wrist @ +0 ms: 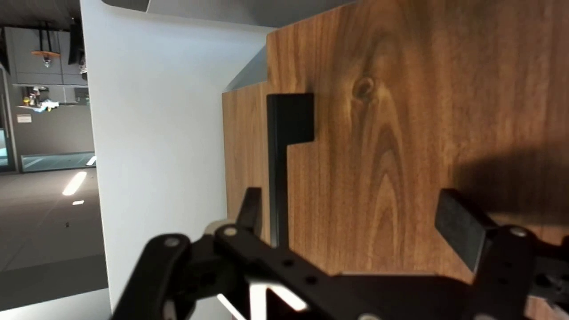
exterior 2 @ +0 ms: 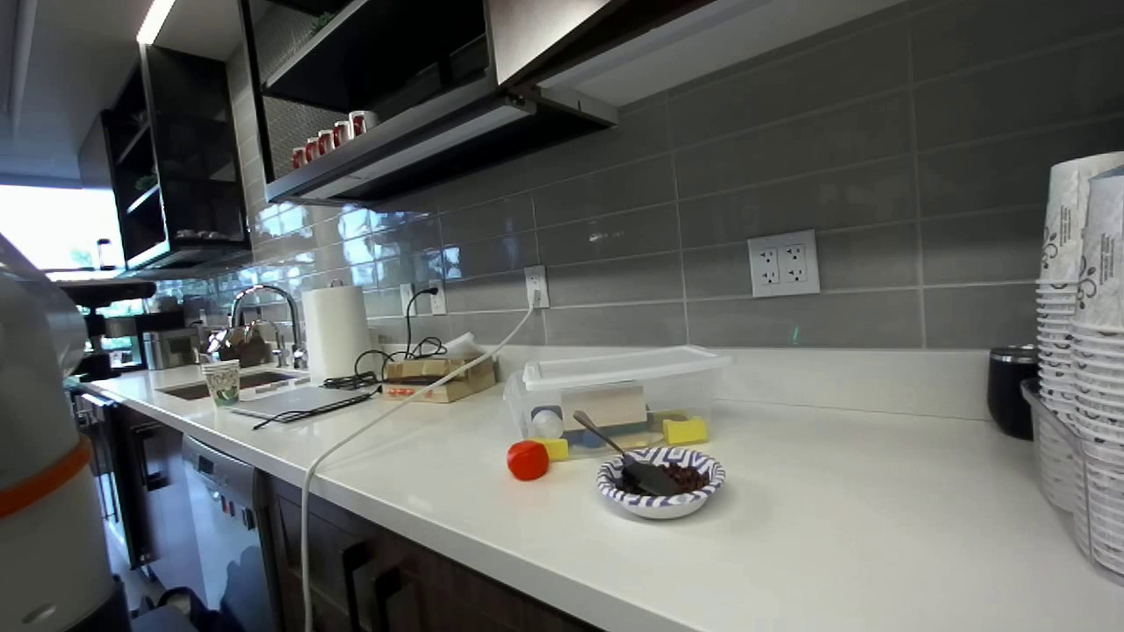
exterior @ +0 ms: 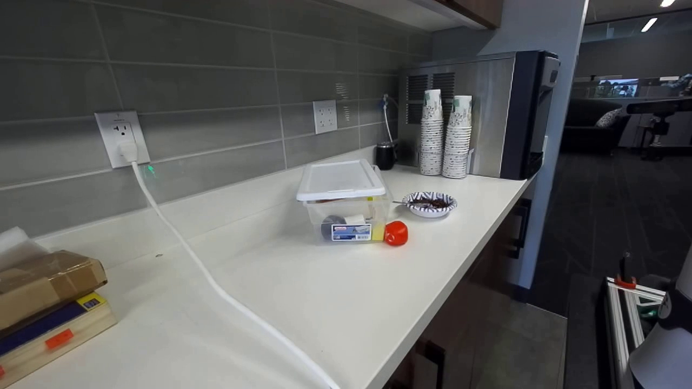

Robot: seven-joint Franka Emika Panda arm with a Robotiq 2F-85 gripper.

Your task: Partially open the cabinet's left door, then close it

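The wood-toned cabinet door (wrist: 382, 133) fills much of the wrist view, with a black bar handle (wrist: 278, 169) near its left edge. The door's edge overlaps a second wood panel (wrist: 243, 146) further left. My gripper (wrist: 351, 191) is open and empty before the door. The handle lies between its fingers in the picture, close beside the left finger; I cannot tell whether they touch. The cabinet's brown bottom corner (exterior: 478, 11) shows in an exterior view. A cabinet door panel (exterior 2: 544, 31) shows at the top in an exterior view, a dark wedge under its edge. Both exterior views miss the gripper.
The counter (exterior: 303, 292) below bears a clear lidded box (exterior: 346, 216), a red object (exterior: 396, 233), a patterned bowl (exterior: 430, 205), paper cup stacks (exterior: 432, 135) and a steel machine (exterior: 492, 119). A white cable (exterior: 216, 286) crosses it. The arm (exterior 2: 44, 421) stands at the picture's edge.
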